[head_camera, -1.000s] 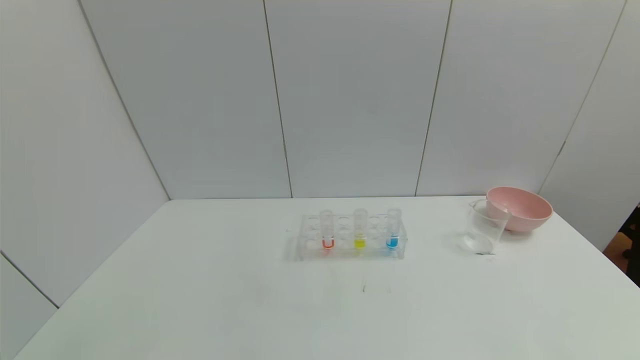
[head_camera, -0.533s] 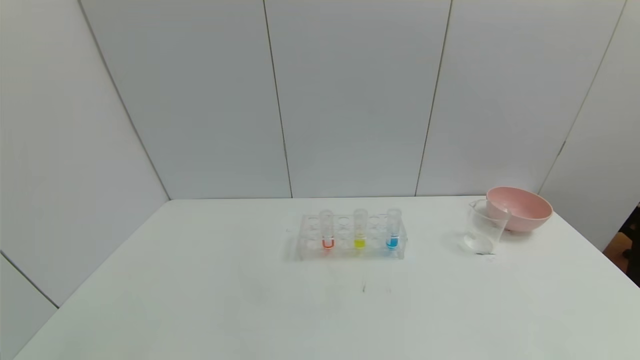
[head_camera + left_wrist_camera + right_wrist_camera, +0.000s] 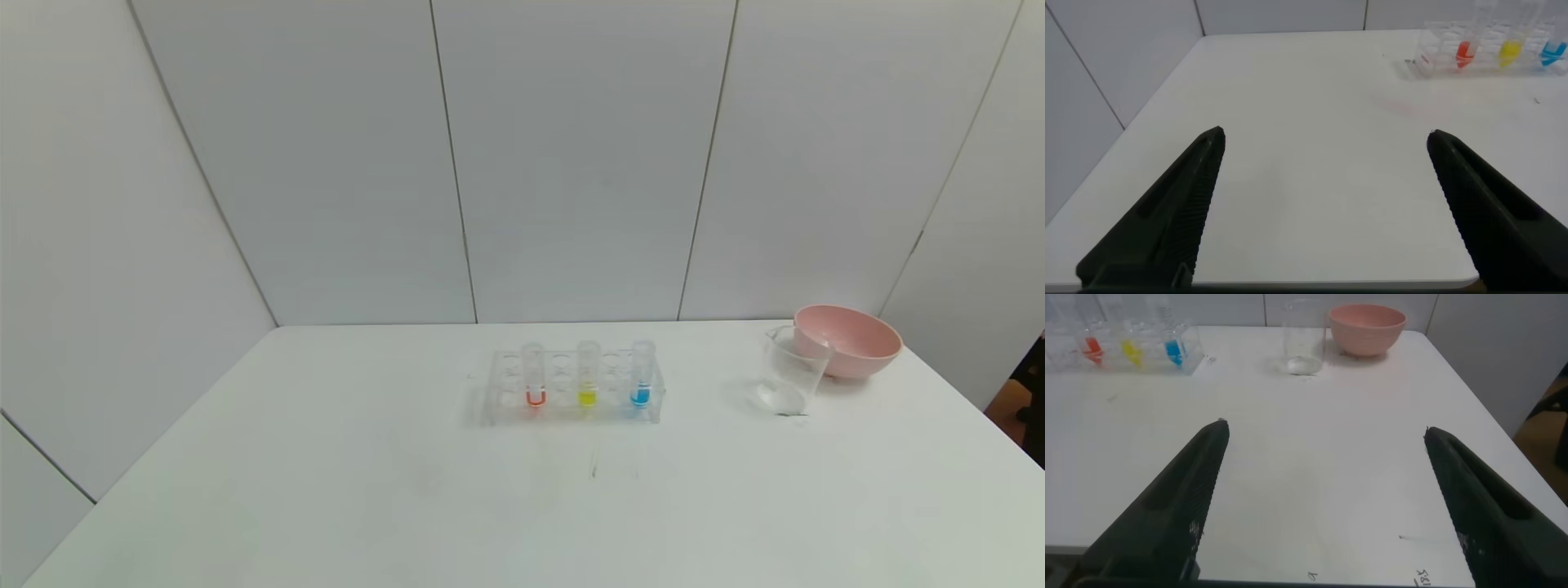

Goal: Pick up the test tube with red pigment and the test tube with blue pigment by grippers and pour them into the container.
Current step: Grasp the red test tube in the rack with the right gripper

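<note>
The red-pigment test tube [image 3: 535,378] and the blue-pigment test tube [image 3: 642,376] stand upright in a clear rack [image 3: 571,408] mid-table, a yellow tube [image 3: 588,377] between them. The clear beaker [image 3: 790,371] stands to the right, apart from the rack. Neither gripper shows in the head view. My left gripper [image 3: 1324,135] is open and empty over the near left of the table, with the red tube [image 3: 1465,51] and blue tube [image 3: 1553,51] far off. My right gripper [image 3: 1324,426] is open and empty near the front edge, with the beaker [image 3: 1305,336] and the red tube [image 3: 1091,347] and blue tube [image 3: 1173,348] beyond.
A pink bowl [image 3: 847,340] sits just behind and right of the beaker; it also shows in the right wrist view [image 3: 1367,328]. The white table [image 3: 326,490] ends at grey wall panels at the back and drops off at the right edge.
</note>
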Available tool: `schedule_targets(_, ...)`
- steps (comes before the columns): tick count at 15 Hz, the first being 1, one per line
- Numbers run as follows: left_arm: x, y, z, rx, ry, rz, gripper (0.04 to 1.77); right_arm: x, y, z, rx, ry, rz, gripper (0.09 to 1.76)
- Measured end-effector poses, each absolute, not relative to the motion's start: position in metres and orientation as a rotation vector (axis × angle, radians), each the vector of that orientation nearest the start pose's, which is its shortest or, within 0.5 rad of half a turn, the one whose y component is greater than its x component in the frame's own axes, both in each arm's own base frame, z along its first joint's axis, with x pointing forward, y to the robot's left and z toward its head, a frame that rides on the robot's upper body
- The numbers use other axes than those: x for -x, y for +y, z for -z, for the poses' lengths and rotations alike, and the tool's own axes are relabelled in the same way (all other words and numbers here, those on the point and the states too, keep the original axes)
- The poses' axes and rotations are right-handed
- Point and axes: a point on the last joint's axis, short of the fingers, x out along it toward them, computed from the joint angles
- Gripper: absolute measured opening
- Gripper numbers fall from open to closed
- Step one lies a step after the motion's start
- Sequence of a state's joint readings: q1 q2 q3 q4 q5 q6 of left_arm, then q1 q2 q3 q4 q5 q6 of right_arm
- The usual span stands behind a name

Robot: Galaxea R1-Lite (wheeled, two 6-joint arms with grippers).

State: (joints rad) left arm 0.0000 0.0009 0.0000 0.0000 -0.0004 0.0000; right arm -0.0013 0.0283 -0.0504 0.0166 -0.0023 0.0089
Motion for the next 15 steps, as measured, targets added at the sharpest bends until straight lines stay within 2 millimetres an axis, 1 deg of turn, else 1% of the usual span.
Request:
schedule_targets(4, 0.023, 0.000, -0.075, 0.000, 0.001, 0.000, 1.76, 0.020, 0.000, -0.131, -0.047, -0.018, -0.013, 1.71)
schedule_targets(6, 0.023, 0.000, -0.075, 0.000, 0.001, 0.000, 1.76, 0.008, 0.000, -0.156, -0.061, -0.046, -0.018, 1.71)
schedule_targets(8, 0.023, 0.000, -0.075, 0.000, 0.001, 0.000, 1.76, -0.013, 0.000, -0.174, -0.064, -0.070, -0.021, 1.71)
schedule_targets(9, 0.023, 0.000, -0.075, 0.000, 0.001, 0.000, 1.76, -0.026, 0.000, -0.180, -0.064, -0.068, -0.021, 1.71)
schedule_targets(11, 0.023, 0.000, -0.075, 0.000, 0.001, 0.000, 1.76, -0.056, 0.001, -0.183, -0.064, -0.033, -0.023, 1.71)
schedule_targets(15, 0.023, 0.000, -0.075, 0.000, 0.001, 0.000, 1.76, -0.115, 0.009, -0.172, -0.065, 0.034, -0.052, 1.71)
